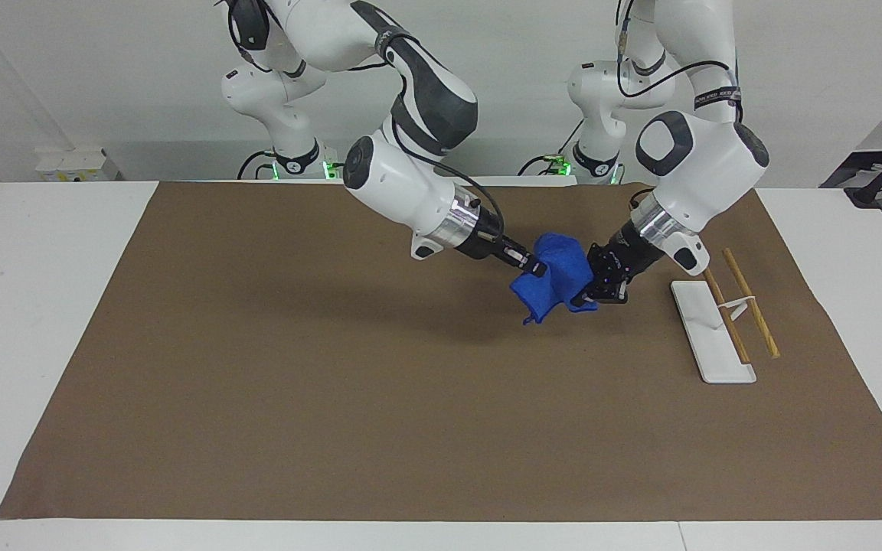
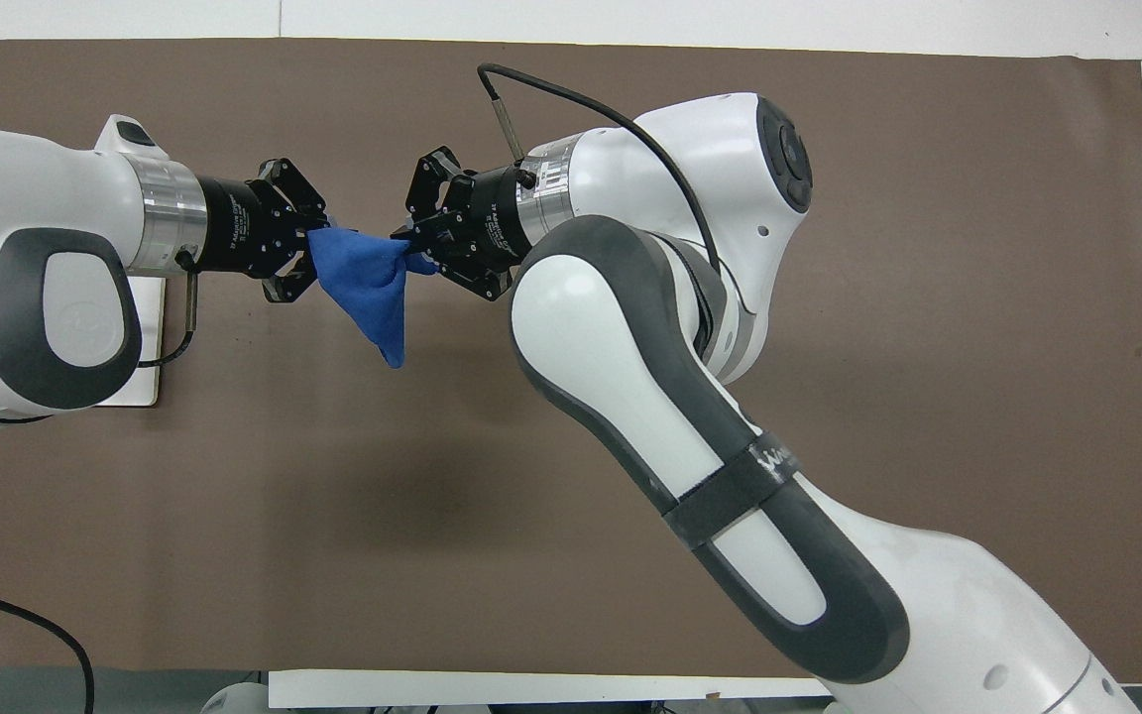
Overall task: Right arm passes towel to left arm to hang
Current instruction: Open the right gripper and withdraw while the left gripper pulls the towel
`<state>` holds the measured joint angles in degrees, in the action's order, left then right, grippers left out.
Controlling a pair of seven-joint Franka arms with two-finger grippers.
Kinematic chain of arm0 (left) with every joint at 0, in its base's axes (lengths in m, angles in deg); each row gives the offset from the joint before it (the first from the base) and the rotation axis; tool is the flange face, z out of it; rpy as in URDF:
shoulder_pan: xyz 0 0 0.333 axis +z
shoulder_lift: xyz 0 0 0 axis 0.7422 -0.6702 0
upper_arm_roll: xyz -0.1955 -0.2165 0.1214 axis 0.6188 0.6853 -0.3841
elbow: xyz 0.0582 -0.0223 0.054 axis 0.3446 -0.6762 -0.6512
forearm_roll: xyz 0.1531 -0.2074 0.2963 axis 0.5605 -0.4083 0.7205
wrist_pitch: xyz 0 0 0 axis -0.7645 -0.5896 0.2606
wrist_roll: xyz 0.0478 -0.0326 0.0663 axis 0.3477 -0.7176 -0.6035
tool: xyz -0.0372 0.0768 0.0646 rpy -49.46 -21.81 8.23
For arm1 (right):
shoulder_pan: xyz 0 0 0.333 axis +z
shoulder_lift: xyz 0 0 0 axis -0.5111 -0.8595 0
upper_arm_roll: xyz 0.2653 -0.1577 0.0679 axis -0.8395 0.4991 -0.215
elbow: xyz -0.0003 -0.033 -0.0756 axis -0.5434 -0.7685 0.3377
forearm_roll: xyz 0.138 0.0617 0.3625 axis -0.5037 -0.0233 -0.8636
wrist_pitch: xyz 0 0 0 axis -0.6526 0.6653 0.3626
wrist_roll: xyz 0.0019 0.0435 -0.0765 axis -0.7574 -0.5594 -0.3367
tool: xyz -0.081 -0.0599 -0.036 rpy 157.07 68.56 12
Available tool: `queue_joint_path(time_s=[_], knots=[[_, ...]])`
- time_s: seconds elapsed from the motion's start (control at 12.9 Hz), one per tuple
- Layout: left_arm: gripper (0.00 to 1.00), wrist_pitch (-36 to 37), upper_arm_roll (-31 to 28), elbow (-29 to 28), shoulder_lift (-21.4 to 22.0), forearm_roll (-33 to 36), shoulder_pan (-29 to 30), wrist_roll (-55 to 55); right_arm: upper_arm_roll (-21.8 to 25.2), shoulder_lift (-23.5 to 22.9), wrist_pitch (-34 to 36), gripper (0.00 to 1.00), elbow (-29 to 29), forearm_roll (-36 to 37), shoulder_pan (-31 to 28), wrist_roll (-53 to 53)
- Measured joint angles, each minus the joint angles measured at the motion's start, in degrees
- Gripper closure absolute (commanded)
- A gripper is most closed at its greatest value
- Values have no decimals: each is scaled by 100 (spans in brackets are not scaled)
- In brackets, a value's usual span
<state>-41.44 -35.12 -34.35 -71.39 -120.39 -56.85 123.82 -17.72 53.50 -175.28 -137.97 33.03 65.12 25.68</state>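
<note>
Two grippers meet at the towel [image 2: 365, 283], held up in the air over the brown mat [image 1: 257, 398], toward the left arm's end of the table.

Overhead view, left to right: the left arm [image 2: 36, 288] comes in from the side, and the left gripper [image 2: 308, 248] is clamped on one end of the cloth, fingertips together on the fabric. The towel's upper edge runs between the two grippers, roughly along the table's length. From that edge the cloth narrows to a hanging point directed toward the robots. The right gripper [image 2: 412, 243] sits at the other end, touching the cloth; whether its fingers grip or are parting, cannot tell. The right arm [image 2: 650, 327] reaches across from the bottom right.

Facing view adds height: the towel [image 1: 552, 279] hangs clear of the mat, bunched, its lowest corner pointing down. The right gripper [image 1: 537, 268] and left gripper [image 1: 586, 298] both slope down toward it. A white rack base [image 1: 709, 329] with two wooden rods [image 1: 751, 314] lies on the mat beside the left arm; overhead, that arm covers most of it.
</note>
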Motion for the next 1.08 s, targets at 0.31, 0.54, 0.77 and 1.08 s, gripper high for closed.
queue_joint_path(time_s=[0.31, 0.54, 0.77, 1.08], knots=[[99, 297, -4, 163, 0, 24, 52, -111, 6, 0, -3, 0, 0, 189, -3, -142], [100, 409, -21, 174, 0, 30, 177, -150, 60, 0, 3, 0, 0, 1288, -76, -589], [100, 532, -163, 175, 0, 38, 257, -157, 106, 10, 372, 0, 11, 2744, -343, -1207], [100, 959, -935, 189, 1, 45, 310, -198, 135, 329, 1607, 0, 60, 4510, -1204, -2512]])
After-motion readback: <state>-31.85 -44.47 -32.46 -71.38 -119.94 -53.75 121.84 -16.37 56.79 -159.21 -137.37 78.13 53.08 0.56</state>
